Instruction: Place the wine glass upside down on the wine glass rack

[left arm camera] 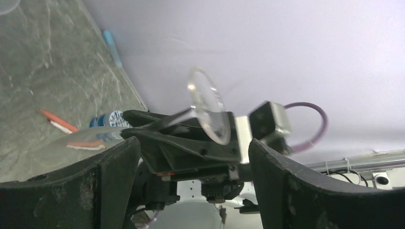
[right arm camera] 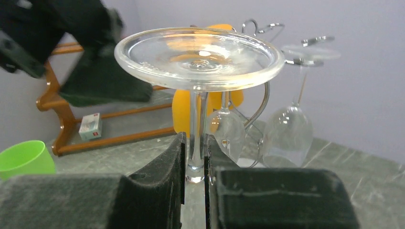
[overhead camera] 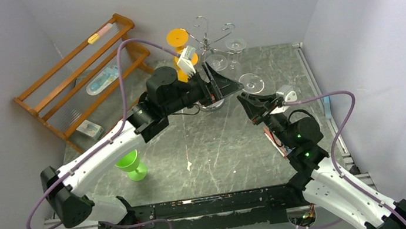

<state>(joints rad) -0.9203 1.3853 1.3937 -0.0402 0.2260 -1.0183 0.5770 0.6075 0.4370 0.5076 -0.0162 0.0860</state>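
Your right claw is pinched narrow on the wine glass. Its black, rough-faced fingers clamp the thin clear stem from both sides. The glass stands inverted in that grip: the flat round foot, smooth and thick-rimmed, sits straight above the fingertips, and the bowel end drops below them out of sight.

Your left claw stands wide, its broad matte black fingers spread far apart. Its tips are just beside the glass foot, on the side opposite your right claw. You cannot tell from any view whether they touch the glass.

The wine glass rack rises beyond your right claw and a little to its left. It is shiny silver wire, curled into scrolls on top, and two clear hanging glasses sit bowl-down on it. The held glass is near the rack but not on it.

Left of your right claw is a bright green plastic cup on the veined grey-green table.
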